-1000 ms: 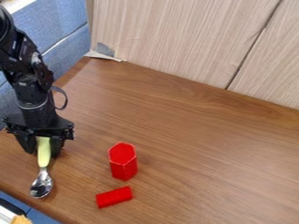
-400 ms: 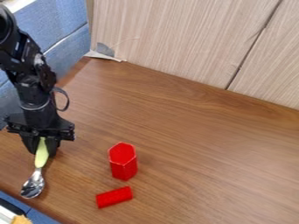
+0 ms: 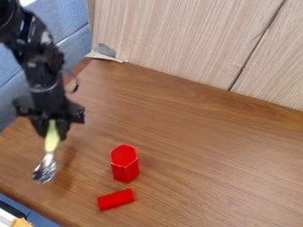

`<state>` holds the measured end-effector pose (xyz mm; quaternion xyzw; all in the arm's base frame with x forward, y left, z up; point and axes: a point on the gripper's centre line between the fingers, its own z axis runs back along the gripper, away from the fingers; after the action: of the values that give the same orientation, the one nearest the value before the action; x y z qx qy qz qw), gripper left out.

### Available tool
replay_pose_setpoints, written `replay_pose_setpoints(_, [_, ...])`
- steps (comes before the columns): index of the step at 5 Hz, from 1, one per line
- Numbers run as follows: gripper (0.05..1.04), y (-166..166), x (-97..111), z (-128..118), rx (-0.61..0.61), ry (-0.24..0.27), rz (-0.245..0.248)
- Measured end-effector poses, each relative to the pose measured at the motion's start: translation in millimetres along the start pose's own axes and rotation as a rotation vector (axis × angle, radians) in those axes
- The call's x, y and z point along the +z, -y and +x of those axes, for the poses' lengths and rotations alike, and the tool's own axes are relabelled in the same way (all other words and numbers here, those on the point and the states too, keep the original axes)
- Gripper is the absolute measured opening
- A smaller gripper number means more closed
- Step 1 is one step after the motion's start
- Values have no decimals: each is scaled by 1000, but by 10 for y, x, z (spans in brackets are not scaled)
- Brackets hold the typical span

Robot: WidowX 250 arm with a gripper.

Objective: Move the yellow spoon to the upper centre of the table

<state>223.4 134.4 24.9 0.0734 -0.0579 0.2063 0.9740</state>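
1. Carried farther up and slightly right since the earlier frame: claw (image 3: 53, 134) and yellow spoon (image 3: 52, 142) together. Left unmoved: upright red block (image 3: 124, 164) and small red piece (image 3: 116, 199).
2. Closed on the spoon's handle, with the metal bowl hanging below, tilted toward the near left.
3. Hanging over the left part of the bench (image 3: 207, 146), left of both red things; seemingly clear of the wood, judging by a soft shadow just right of the bowl.
4. Probably in hand now: the early carry, with grasp and lift apparently done and most of the way across still to go.
5. Next, likely: swing right and toward the far side, reach the far middle of the bench short of the pale panelling (image 3: 177, 44), then lower gently and let go.
6. Worth minding: keep enough height for the dangling bowl, stay on the far side of the upright block, and avoid a twist in the grip.
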Motion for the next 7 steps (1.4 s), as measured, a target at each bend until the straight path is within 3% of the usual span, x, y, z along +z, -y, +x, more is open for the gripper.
replay_pose_setpoints(2, [405,650,384,210,-46,41,-117])
replay_pose_setpoints(3, [405,1165,563,393,-105,76,-174])
replay_pose_setpoints(5, [405,2057,468,613,-219,79,-183])
replay_pose_setpoints(7, [405,2460,114,735,-258,43,-170])
